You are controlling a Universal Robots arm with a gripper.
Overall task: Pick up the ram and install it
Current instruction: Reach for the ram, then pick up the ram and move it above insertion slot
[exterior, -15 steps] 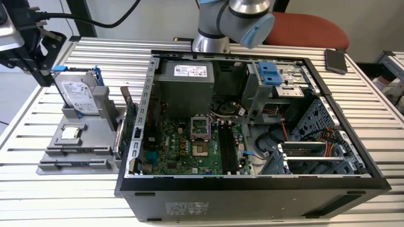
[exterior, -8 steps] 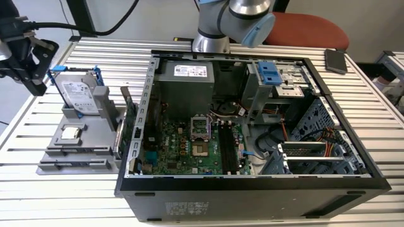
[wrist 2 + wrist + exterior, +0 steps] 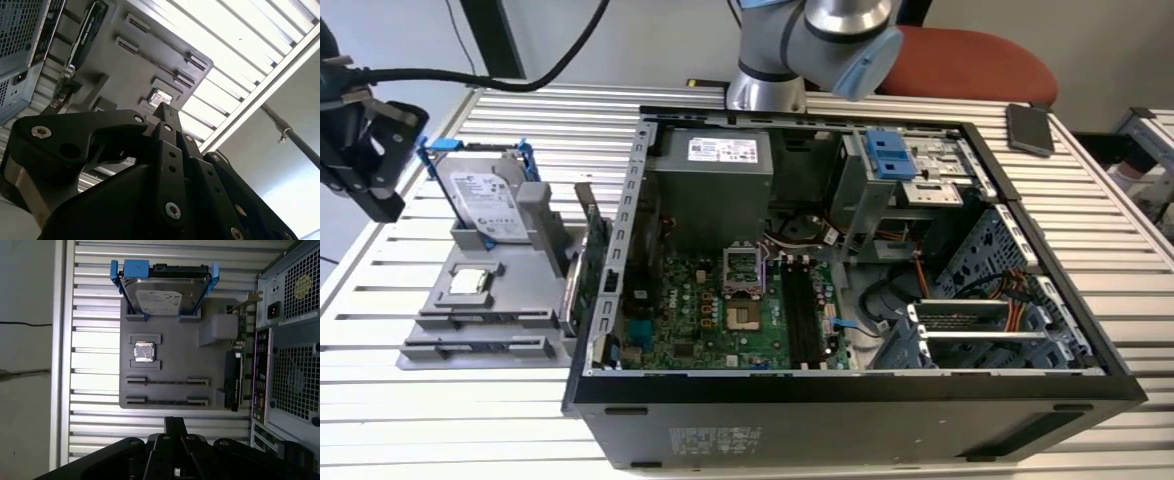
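On the slatted metal desk (image 3: 95, 340), your claw (image 3: 175, 422), pinched closed and empty, hangs near the long, thin dark ram stick (image 3: 167, 401) set edgewise in a grey holder (image 3: 170, 362), which is probably light, stiff and fragile, so grip its flat faces mid-length.

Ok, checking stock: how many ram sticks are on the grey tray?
2. One ram stick sits in the holder row next to the chip; the other in the row beside it.
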